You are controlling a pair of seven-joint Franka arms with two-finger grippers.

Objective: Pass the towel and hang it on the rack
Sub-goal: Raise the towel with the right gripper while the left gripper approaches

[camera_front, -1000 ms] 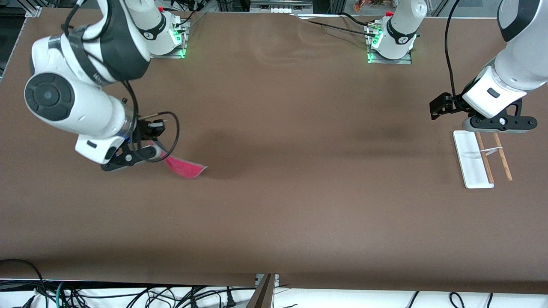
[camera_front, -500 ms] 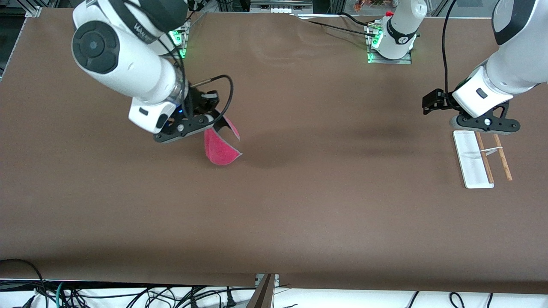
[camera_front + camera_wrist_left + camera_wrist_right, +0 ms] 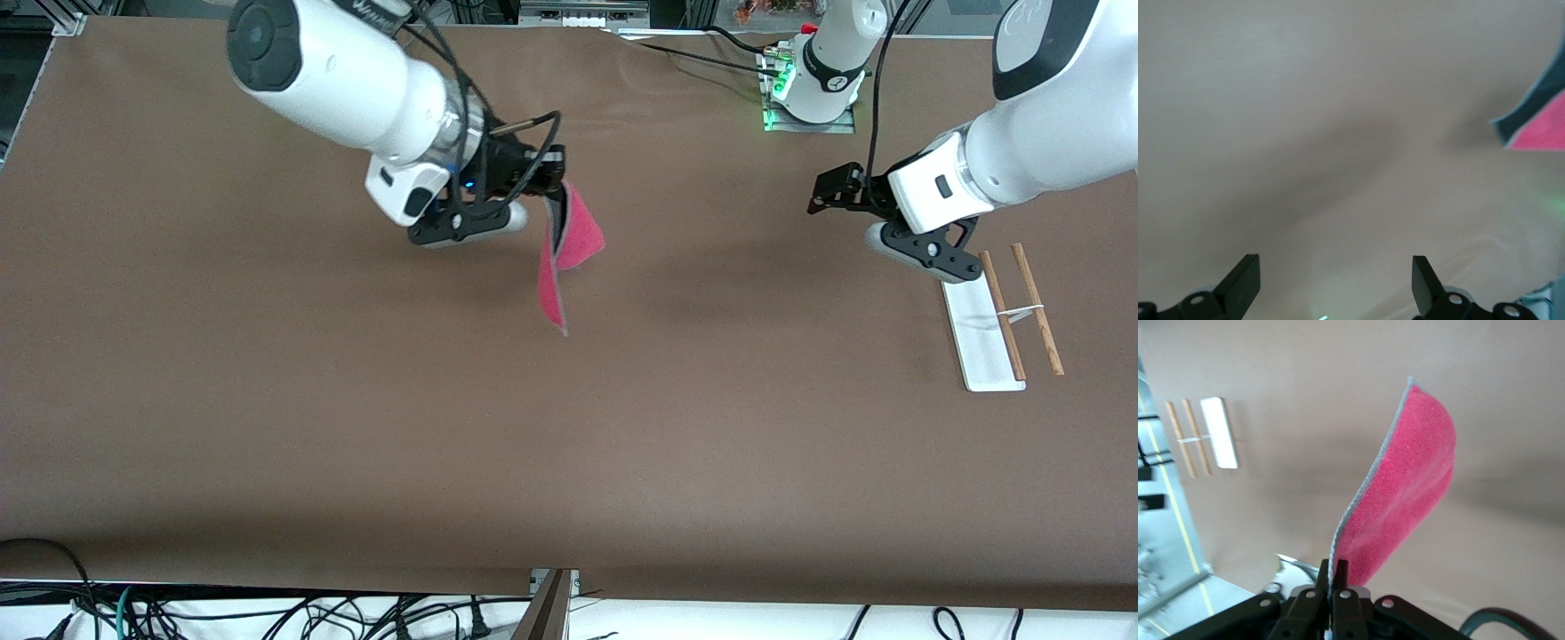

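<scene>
My right gripper [image 3: 542, 203] is shut on an edge of the towel [image 3: 564, 253] and holds it in the air over the middle of the table. The towel hangs folded, pink-red face outward, with a grey edge; it also shows in the right wrist view [image 3: 1405, 500], pinched between the shut fingers [image 3: 1341, 572]. My left gripper [image 3: 836, 191] is open and empty, up over the table beside the rack [image 3: 982, 333], a white base with two brown rods. A corner of the towel [image 3: 1538, 113] shows in the left wrist view, past the open fingertips [image 3: 1245, 277].
The brown table cover [image 3: 569, 427] is bare apart from the rack near the left arm's end. The arm bases with green lights [image 3: 805, 98] stand along the table's edge farthest from the front camera. Cables hang below the nearest edge.
My right gripper has lifted the towel off the table and carried it toward the middle. My left gripper has moved from above the rack toward the middle.
</scene>
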